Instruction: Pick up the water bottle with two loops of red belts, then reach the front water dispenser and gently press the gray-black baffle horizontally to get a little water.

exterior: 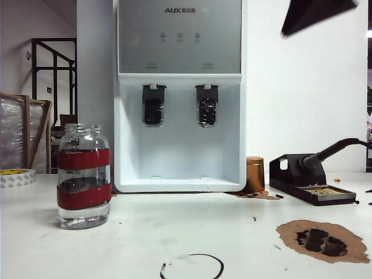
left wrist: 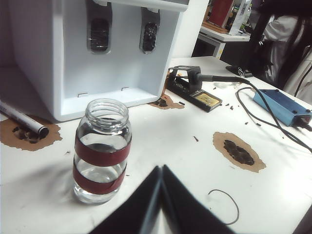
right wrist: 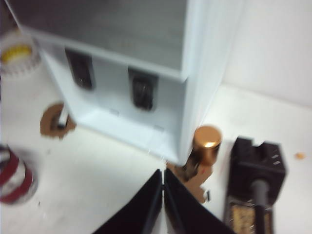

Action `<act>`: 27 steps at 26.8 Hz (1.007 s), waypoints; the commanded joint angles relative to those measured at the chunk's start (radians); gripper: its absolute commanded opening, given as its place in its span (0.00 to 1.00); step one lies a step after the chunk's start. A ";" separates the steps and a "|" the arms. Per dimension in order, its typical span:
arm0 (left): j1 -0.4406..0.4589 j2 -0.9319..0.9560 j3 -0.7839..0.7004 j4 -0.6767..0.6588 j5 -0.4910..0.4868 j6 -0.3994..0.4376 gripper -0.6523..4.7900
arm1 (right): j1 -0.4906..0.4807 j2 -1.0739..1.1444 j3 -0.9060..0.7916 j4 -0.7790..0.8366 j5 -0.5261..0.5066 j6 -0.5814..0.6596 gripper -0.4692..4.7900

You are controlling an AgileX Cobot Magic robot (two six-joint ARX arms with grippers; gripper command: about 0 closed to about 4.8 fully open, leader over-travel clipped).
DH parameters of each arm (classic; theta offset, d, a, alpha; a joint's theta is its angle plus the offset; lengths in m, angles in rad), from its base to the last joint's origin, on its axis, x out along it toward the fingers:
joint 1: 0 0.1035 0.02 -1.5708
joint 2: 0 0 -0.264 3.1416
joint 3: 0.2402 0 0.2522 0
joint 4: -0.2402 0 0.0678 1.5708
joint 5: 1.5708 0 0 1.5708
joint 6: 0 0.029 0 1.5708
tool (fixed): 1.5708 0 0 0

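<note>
The water bottle, a clear glass jar with two red bands, stands upright on the white table, left of the water dispenser. In the dispenser's bay the gray-black baffle is the left paddle. My left gripper is shut and empty, hovering well back from the bottle without touching it. My right gripper is shut on nothing, raised above the table to the right of the dispenser; it shows as a dark shape at the exterior view's top right. The bottle lies far to its side.
A copper-coloured cylinder stands at the dispenser's right corner, beside a black soldering-iron stand. A tape roll sits far left. Brown scorched patches and a wire loop mark the table. A blue box with cables lies further right.
</note>
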 commanded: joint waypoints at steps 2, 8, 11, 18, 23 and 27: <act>0.000 0.002 0.000 0.012 0.002 0.003 0.11 | -0.002 -0.107 -0.064 0.015 0.072 0.028 0.09; 0.000 0.002 0.000 0.012 0.000 0.003 0.11 | -0.002 -0.309 -0.236 0.097 0.111 0.111 0.09; 0.000 0.002 0.000 0.012 -0.001 0.003 0.11 | -0.002 -0.443 -0.341 0.117 0.134 0.127 0.09; 0.000 0.002 0.000 0.011 -0.024 0.003 0.11 | -0.002 -0.745 -0.533 0.116 0.213 0.140 0.09; 0.000 0.001 0.000 0.011 -0.023 0.003 0.11 | -0.002 -0.922 -0.603 0.109 0.321 0.136 0.09; 0.000 0.001 0.000 0.011 -0.031 0.003 0.11 | -0.001 -1.000 -0.609 0.105 0.443 0.092 0.09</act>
